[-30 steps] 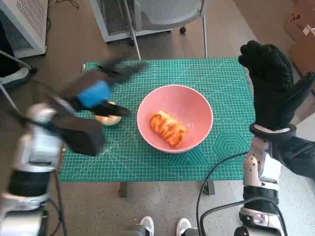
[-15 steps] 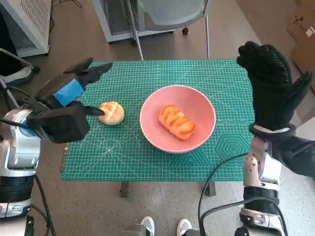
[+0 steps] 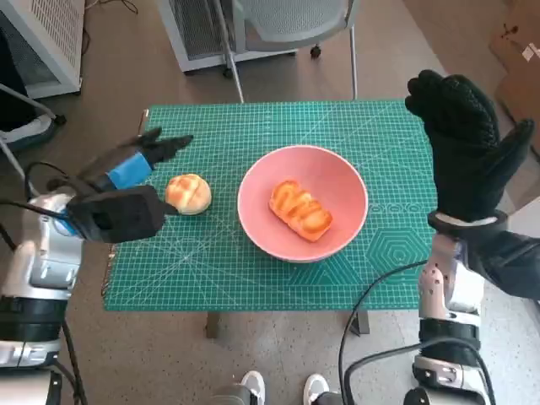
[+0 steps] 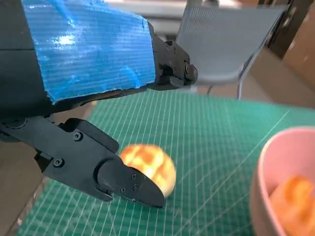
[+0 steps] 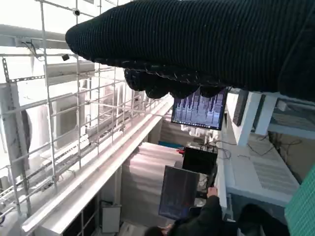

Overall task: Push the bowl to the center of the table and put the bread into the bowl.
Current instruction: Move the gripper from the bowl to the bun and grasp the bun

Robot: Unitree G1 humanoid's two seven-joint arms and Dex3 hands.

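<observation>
Round pink bowl (image 3: 302, 202) sits mid-surface, a glazed orange bread piece (image 3: 299, 210) inside. Left hand (image 3: 126, 173) spread, empty, beside the small round bun (image 3: 187, 193) (still outside). Right hand (image 3: 468, 143) raised, spread, empty. Risk: fingertips nudging the bun away.

green cutting mat (image 3: 253, 270) on table | grey chair (image 3: 287, 25) behind | person (image 5: 211, 221) at monitor (image 5: 199, 112)

Left wrist view: bowl (image 4: 285, 182) cut off at frame edge; round bread (image 4: 150, 167) partly hidden behind left robot hand (image 4: 93, 98).
</observation>
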